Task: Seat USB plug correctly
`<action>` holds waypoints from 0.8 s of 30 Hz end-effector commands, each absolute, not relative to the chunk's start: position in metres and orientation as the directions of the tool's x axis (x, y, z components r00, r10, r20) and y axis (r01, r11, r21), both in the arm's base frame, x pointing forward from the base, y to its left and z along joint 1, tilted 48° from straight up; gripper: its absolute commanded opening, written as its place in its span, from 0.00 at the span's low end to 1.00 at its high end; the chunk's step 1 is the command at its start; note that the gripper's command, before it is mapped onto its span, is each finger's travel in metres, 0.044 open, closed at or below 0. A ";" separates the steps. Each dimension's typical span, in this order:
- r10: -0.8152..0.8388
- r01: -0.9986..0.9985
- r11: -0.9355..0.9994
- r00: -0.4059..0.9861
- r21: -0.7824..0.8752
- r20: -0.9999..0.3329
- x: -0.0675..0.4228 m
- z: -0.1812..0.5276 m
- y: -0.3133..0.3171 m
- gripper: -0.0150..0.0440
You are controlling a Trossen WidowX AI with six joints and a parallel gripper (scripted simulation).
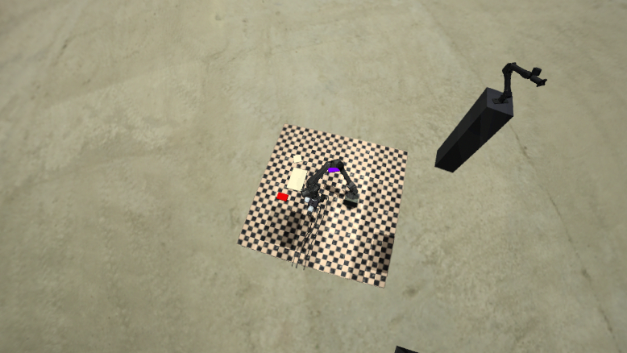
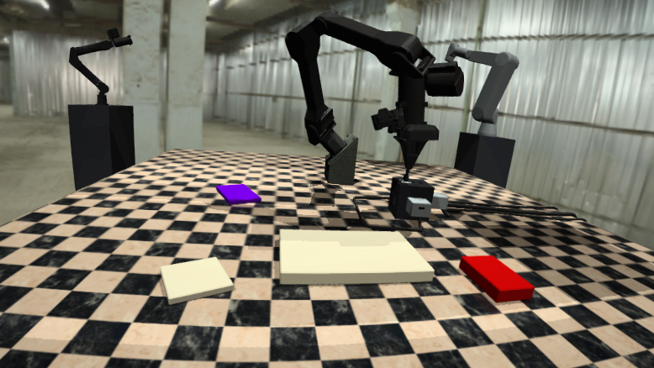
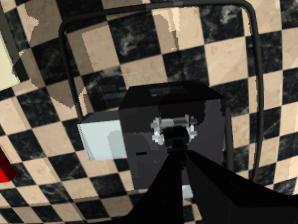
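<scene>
The black power cube (image 2: pixel 397 201) (image 3: pixel 210 130) stands on the checkered table (image 1: pixel 363 245) (image 2: pixel 246 315). My gripper (image 2: pixel 406 171) (image 3: pixel 180 158) points down over the cube's top and is shut on the USB plug. The small dark plug (image 3: pixel 175 135) shows just ahead of the fingertips in the wrist view, at the socket, with bright metal around it. The fingers partly cover the plug and socket. How deep the plug sits and which way round it is cannot be told.
Pale grey plugs (image 2: pixel 418 208) (image 3: pixel 103 140) stick out of the cube's sides. A black cable (image 2: pixel 358 213) (image 3: pixel 258 85) loops around it. A large cream slab (image 1: pixel 296 179) (image 2: pixel 347 256), small cream block (image 1: pixel 297 158) (image 2: pixel 196 279), red block (image 1: pixel 282 197) (image 2: pixel 496 277) and purple block (image 1: pixel 334 169) (image 2: pixel 238 193) lie about.
</scene>
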State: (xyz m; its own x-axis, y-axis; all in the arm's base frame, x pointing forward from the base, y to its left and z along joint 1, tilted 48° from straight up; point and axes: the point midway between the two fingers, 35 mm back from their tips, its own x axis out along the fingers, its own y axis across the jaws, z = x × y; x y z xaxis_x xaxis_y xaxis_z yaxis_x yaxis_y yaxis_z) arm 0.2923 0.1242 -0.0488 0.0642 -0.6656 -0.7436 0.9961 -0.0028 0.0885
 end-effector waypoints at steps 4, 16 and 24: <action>-0.670 0.996 -0.002 0.064 0.088 -0.740 0.293 -0.049 0.122 0.25; -0.670 0.996 -0.002 0.064 0.088 -0.740 0.293 -0.049 0.122 0.25; -0.665 0.996 -0.002 0.065 0.089 -0.744 0.293 -0.049 0.124 0.42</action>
State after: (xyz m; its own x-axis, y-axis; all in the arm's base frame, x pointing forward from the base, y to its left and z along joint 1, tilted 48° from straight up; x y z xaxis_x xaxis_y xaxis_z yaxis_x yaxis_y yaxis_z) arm 0.2927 0.1239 -0.0489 0.0644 -0.6653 -0.7438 0.9960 -0.0030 0.0890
